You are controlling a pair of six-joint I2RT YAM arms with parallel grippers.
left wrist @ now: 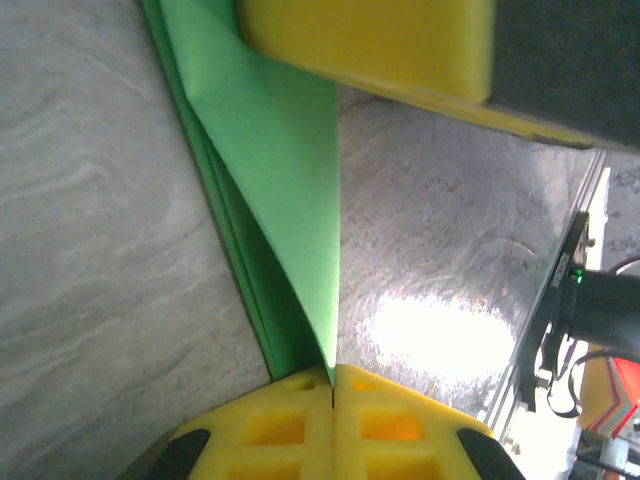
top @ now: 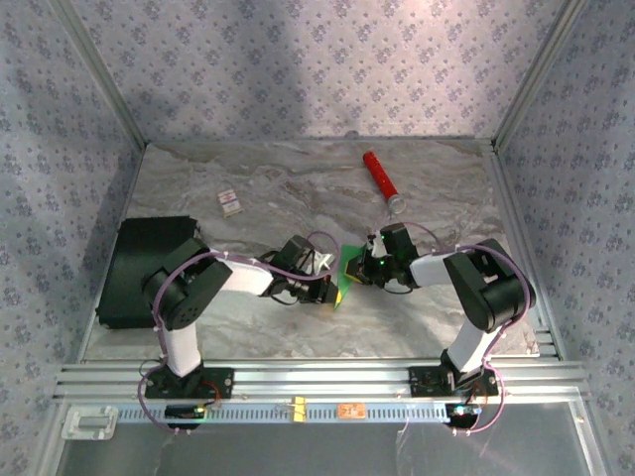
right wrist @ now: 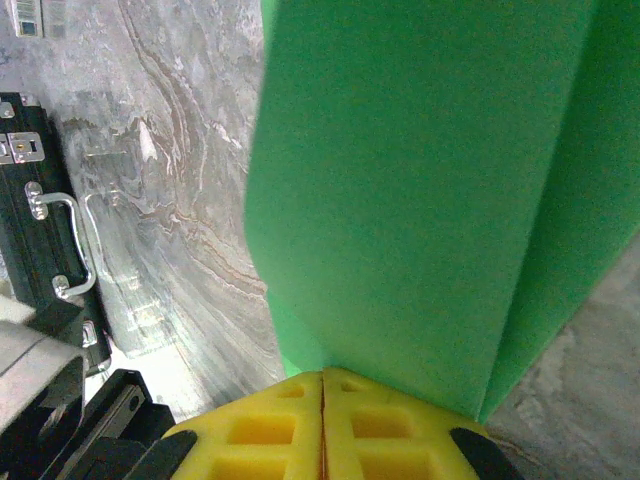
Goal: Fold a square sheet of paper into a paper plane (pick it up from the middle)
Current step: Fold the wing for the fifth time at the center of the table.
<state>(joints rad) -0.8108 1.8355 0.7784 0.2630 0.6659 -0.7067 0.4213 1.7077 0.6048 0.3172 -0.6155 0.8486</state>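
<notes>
Top external: marble table, patterned walls; L gripper, R gripper tight on prob. creased paper.

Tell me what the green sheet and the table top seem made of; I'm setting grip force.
Green sheet: thin matte paper, apparently; it keeps crisp creases and stacked layers. Table top: grey veined marble look, semi-gloss, with a bright glare patch; real stone or printed laminate, I cannot tell.

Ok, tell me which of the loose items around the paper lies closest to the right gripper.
The red cylinder, just beyond the right gripper; the small card and black case lie far left.
</notes>
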